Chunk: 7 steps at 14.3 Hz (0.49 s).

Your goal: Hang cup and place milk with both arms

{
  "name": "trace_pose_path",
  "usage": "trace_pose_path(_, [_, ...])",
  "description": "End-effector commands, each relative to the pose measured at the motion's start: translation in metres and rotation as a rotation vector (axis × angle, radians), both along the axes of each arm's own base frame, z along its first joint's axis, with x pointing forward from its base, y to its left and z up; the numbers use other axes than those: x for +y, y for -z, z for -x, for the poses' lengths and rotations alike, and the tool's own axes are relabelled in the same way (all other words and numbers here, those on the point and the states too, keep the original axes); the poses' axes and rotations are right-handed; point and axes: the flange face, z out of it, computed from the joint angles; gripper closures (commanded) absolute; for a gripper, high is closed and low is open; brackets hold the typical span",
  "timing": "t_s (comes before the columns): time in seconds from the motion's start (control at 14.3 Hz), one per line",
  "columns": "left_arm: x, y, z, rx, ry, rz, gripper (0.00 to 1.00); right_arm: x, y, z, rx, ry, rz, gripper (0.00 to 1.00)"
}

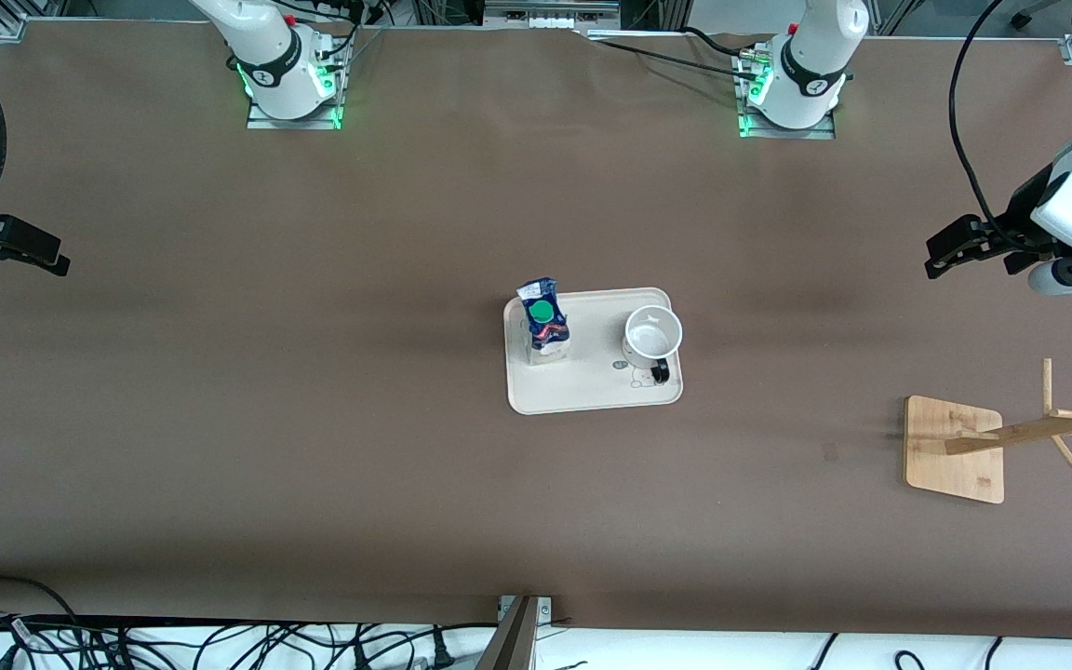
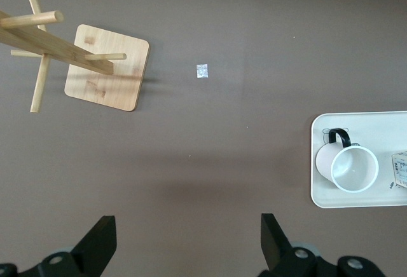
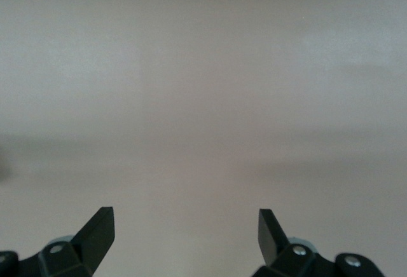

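A wide table (image 1: pixel 313 447) covered in matte brown sheeting fills nearly the whole front view. Soft, even light falls from overhead, leaving faint broad shadows across the middle of the surface. Along the 12 o'clock edge run metal frame rails (image 1: pixel 550 11) and black cables (image 1: pixel 657 56). At the 6 o'clock edge a white strip (image 1: pixel 778 651) carries a tangle of black cables (image 1: pixel 220 647) and a grey metal post (image 1: pixel 515 637).

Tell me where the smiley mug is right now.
The white mug stands upright on the beige tray mid-table, beside the milk carton, toward the left arm's end of the tray.
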Motion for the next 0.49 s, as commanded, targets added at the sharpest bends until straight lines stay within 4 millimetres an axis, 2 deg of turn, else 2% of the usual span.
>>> trace_pose_path(0.0, [-0.0016, -0.0058, -0.003, 0.004, 0.009, -0.017, 0.0, 0.0018, -0.0024, 0.0052, 0.003, 0.004, -0.006, 0.0])
trace_pose_path(0.28, [-0.0016, -0.0058, -0.003, 0.004, 0.009, -0.017, 0.0, 0.0023, -0.0024, 0.0052, 0.003, 0.003, -0.011, 0.0])
trace_pose_path(0.42, [-0.0016, -0.0058, -0.003, 0.004, 0.009, -0.017, 0.0, -0.0016, -0.0017, 0.0112, 0.039, 0.005, -0.013, 0.0])
